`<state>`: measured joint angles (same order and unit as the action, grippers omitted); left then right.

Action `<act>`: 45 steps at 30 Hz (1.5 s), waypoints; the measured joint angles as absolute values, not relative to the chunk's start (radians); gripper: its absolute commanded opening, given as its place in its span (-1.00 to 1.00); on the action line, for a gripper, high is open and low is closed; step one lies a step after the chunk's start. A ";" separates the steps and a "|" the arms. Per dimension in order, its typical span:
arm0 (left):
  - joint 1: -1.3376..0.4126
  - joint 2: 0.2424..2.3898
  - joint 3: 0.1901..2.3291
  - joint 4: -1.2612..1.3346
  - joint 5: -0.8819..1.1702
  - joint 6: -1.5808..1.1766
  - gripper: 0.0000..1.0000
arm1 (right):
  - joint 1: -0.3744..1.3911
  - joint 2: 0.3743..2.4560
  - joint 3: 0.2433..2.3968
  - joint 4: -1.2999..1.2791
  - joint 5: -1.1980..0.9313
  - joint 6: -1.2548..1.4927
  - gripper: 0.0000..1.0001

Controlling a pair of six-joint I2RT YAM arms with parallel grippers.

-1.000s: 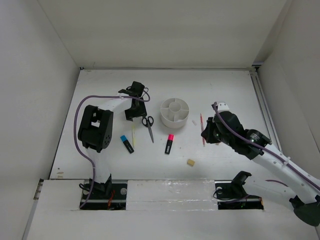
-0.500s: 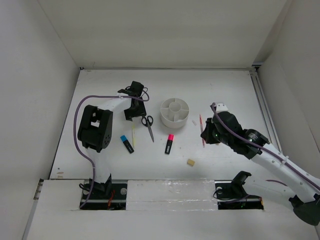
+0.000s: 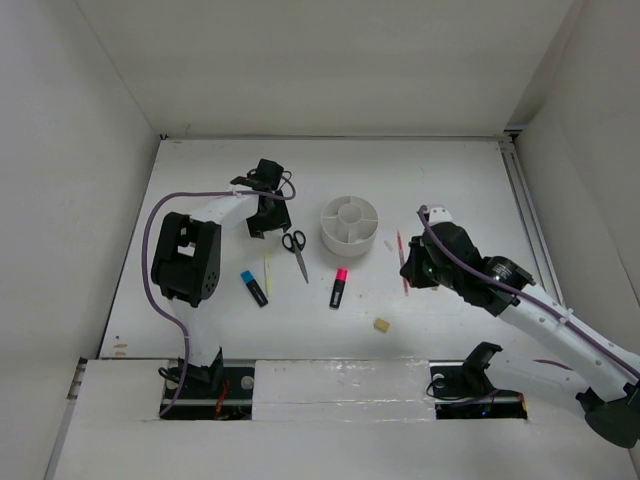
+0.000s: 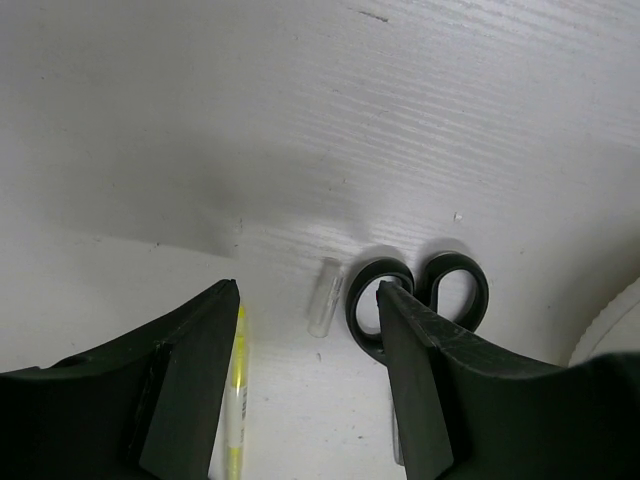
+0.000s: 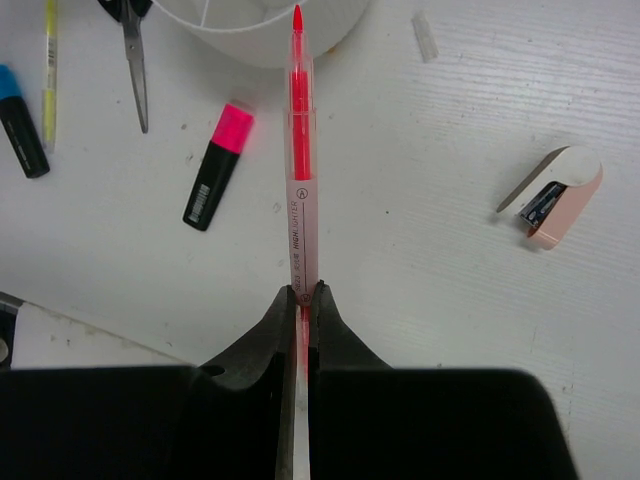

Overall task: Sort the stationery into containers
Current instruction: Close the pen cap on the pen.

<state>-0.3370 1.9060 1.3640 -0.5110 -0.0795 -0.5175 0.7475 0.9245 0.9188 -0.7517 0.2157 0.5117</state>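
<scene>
The white round organiser [image 3: 350, 225] stands mid-table. My right gripper [image 3: 410, 275] is shut on the rear end of a thin red pen [image 3: 402, 255]. In the right wrist view the red pen [image 5: 299, 180] juts forward from the gripper [image 5: 299, 295], its tip reaching the organiser's wall [image 5: 250, 40]. My left gripper [image 3: 265, 215] hangs open and empty over the table. In the left wrist view this gripper [image 4: 308, 290] has the black scissors' handles [image 4: 440, 290] by its right finger, a yellow pen [image 4: 236, 400] by its left finger and a clear cap [image 4: 325, 298] ahead.
The scissors [image 3: 296, 250], the yellow pen [image 3: 267, 268], a blue-capped highlighter [image 3: 254, 288] and a pink-capped highlighter [image 3: 339, 287] lie left of and in front of the organiser. A small tan eraser [image 3: 381, 324] lies near the front edge. White walls enclose the table.
My right gripper has held the red pen nearly still. My left gripper has drifted slightly back and its arm has swung left.
</scene>
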 measured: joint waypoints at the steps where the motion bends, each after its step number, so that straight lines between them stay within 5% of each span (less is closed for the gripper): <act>1: -0.335 1.906 1.364 -0.511 -0.080 -0.519 0.07 | 0.748 0.925 0.919 -0.752 0.214 0.512 -1.00; 45: -0.323 1.955 1.370 -0.513 -0.080 -0.538 0.07 | 0.774 0.920 0.919 -0.751 0.206 0.501 -1.00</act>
<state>-0.3229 1.9549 1.3697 -0.5125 -0.0803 -0.5385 0.7742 0.9203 0.9188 -0.7513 0.2062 0.5011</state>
